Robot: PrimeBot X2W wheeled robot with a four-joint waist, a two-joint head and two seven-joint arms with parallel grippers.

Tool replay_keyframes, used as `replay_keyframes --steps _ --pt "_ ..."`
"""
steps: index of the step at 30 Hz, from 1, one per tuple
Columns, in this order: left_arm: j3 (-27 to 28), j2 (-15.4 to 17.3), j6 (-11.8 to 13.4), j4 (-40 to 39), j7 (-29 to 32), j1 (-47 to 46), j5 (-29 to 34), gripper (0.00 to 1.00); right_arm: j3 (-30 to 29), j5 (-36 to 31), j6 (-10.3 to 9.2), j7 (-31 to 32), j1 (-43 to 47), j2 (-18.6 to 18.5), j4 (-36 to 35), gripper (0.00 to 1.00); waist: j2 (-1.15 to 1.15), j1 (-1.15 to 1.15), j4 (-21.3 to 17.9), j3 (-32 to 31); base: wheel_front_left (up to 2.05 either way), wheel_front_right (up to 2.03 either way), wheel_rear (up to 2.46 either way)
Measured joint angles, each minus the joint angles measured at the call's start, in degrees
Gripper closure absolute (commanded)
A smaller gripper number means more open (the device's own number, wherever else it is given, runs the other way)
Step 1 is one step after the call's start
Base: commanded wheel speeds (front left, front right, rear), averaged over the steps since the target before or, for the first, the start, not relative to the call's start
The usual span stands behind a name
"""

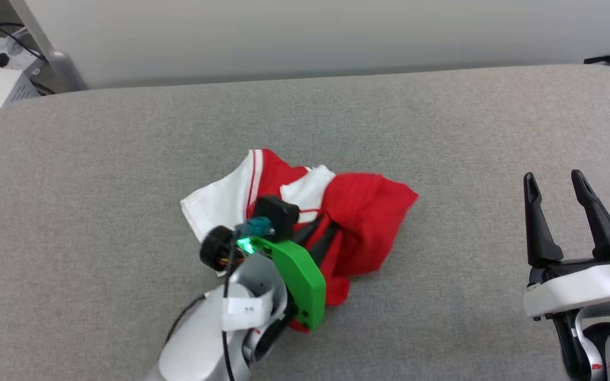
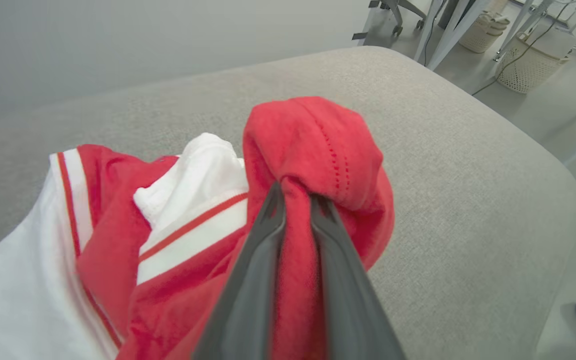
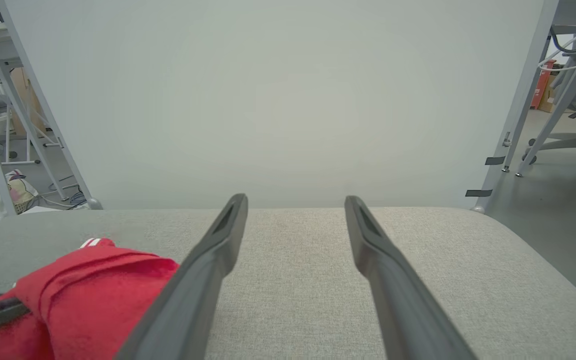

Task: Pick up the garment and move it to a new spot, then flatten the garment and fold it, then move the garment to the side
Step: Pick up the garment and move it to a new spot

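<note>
Red and white cloth is bunched over the middle of a grey fabric-covered table (image 1: 125, 159) in the head view, where the garment (image 1: 360, 211) hangs in a loose heap, one white sleeve (image 1: 215, 203) with red striped trim spread toward the robot's left. The left gripper (image 1: 323, 233), carried on a pale forearm with a bright green bracket (image 1: 299, 270), reaches into the heap from the near side, its dark fingers buried in the red folds. The right gripper (image 1: 553, 177) stands well apart over bare table at the lower right, its two fingers spread wide and holding nothing.

From the left wrist, the left gripper (image 2: 295, 192) is drawn narrow on a ridge of the garment (image 2: 318, 140), red cloth pinched between the two fingers (image 2: 258, 260) and mushrooming over their tips. A white sleeve (image 2: 193, 185) with a red stripe lies just beside the grip, and the table (image 2: 468, 175) curves away toward a floor with wicker baskets (image 2: 523, 70).

From the right wrist, the right gripper (image 3: 295, 200) holds its fingers far apart above the table (image 3: 293, 280), facing a plain pale panel (image 3: 288, 100). The garment (image 3: 93, 285) shows as a red mound at the lower left, held up by the left gripper.
</note>
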Motion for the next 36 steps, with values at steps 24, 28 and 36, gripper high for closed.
replay_keyframes --steps 24,28,36 --pt "-8.0 -0.5 3.3 -2.1 -9.7 1.5 0.8 0.00 -0.1 -0.1 -0.01 0.5 -0.4 0.1 1.2 0.00 0.00 0.00 1.7 1.4 0.00 0.00 0.00" --pt "-4.9 0.3 6.7 -3.5 -13.7 1.6 1.2 0.00 0.0 -0.1 -0.01 1.3 0.7 0.1 1.3 0.00 0.00 0.00 2.9 -0.4 0.00 0.00 0.00" --pt "2.7 2.7 12.7 -3.8 -19.0 3.6 1.0 0.00 -0.1 -0.2 -0.01 2.3 2.4 0.1 1.5 0.00 0.00 0.00 5.0 -2.8 0.00 0.00 0.00"
